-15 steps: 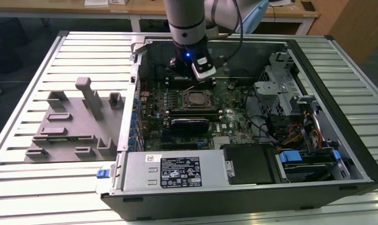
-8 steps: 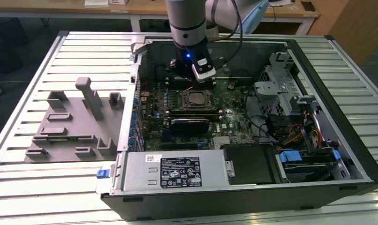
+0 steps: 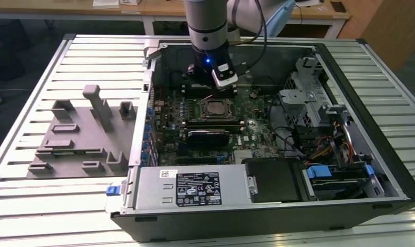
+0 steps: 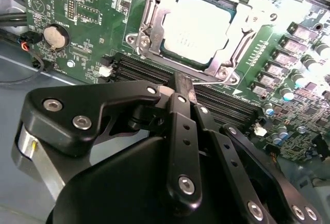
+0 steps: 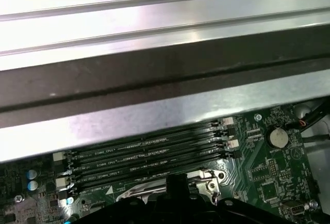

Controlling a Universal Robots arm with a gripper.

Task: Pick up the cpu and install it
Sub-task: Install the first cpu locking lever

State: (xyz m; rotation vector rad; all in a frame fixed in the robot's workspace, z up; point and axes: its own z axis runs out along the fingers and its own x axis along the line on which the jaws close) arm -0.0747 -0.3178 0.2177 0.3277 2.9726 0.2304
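Gripper (image 4: 181, 87), fingers pressed together and empty, we log hovering beside the cpu (image 4: 198, 28) (already seated in its socket); remaining work, we judge, is securing.

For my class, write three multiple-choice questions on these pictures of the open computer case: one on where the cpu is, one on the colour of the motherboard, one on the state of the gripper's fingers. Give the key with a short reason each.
1. Where is the cpu?
A. In the socket on the motherboard
B. On the grey fixture blocks
C. Held up above the case

2. What colour is the motherboard?
A. Blue
B. Green
C. Red

3. How do the fingers of the gripper stand?
A. Spread wide
B. Closed together, holding nothing
C. Clamped on a cable

Key: 1 A, the silver chip lies inside the metal socket frame in the second wrist view. 2 B, the board is green in both wrist views. 3 B, the fingertips meet beside the memory slots, with nothing between them.
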